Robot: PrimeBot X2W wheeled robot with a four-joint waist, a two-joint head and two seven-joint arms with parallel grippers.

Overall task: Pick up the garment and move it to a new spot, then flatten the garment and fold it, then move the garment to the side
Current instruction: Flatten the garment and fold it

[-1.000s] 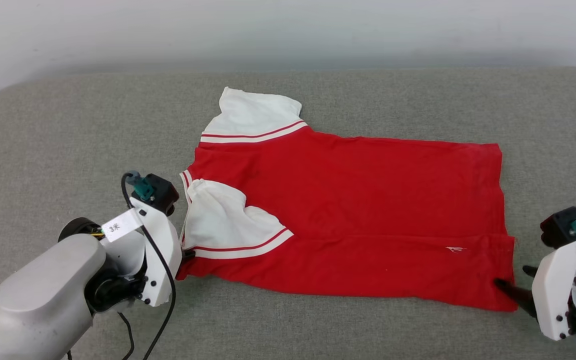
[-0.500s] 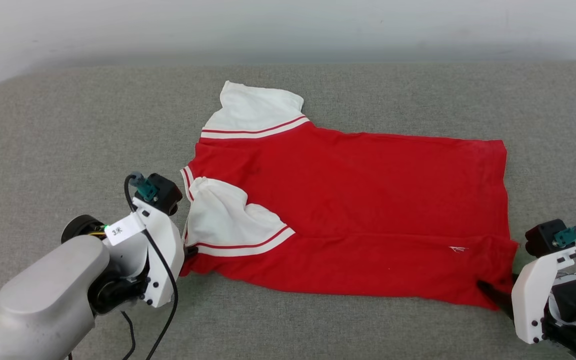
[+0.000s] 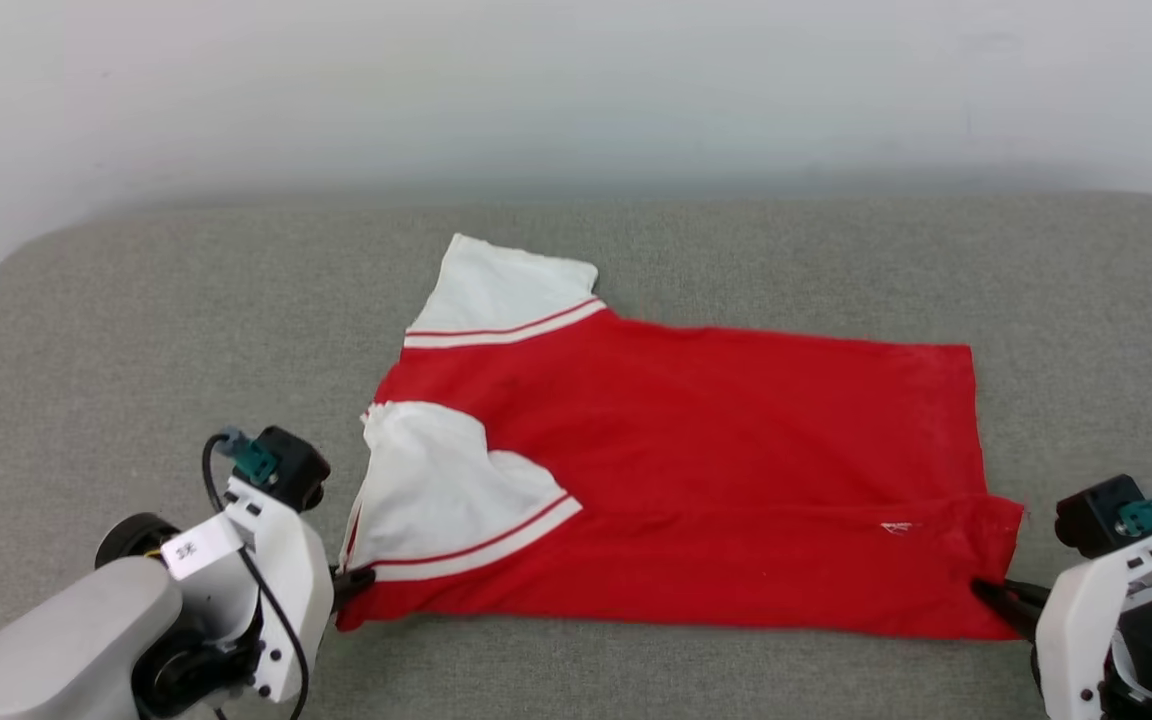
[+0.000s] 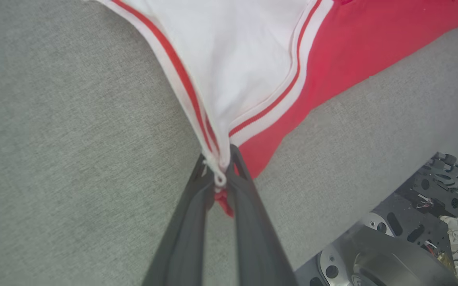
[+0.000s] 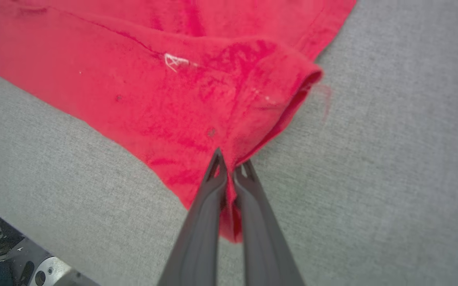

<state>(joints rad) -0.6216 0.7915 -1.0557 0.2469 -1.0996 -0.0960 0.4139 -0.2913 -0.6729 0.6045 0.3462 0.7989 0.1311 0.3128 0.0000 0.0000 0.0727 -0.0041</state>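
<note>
Grey padded surface [image 3: 136, 330]: wide, with rounded corners.

The garment [image 3: 716, 440] is laid out near the middle of it, a bit toward the near edge. Its long axis runs left-right, parallel to that edge, with the sleeve end to the left and the hem to the right. It is mostly flat. A shallow band along the near side looks doubled over, and the hem corner at near right is puckered up.

- The far sleeve [image 3: 506, 290] is spread toward the far edge.
- The near sleeve [image 3: 436, 490] is turned in over the red body.
- The left gripper [image 3: 351, 578] is clamped on the near-left corner. White striped trim and a bit of red are seen pinched between the fingers in the left wrist view.
- The right gripper [image 3: 998, 596] is closed on the near-right hem corner. Red cloth is bunched between the fingers in the right wrist view.
- A small white logo [image 3: 896, 527] sits just inside that hem corner.

Key relation: both grippers are placed at the 2 near corners, 1 per end of the long axis, and the whole garment lies beyond them toward the far edge. Neither arm is favoured. Judged next: the near edge is to be released by both arms together.
</note>
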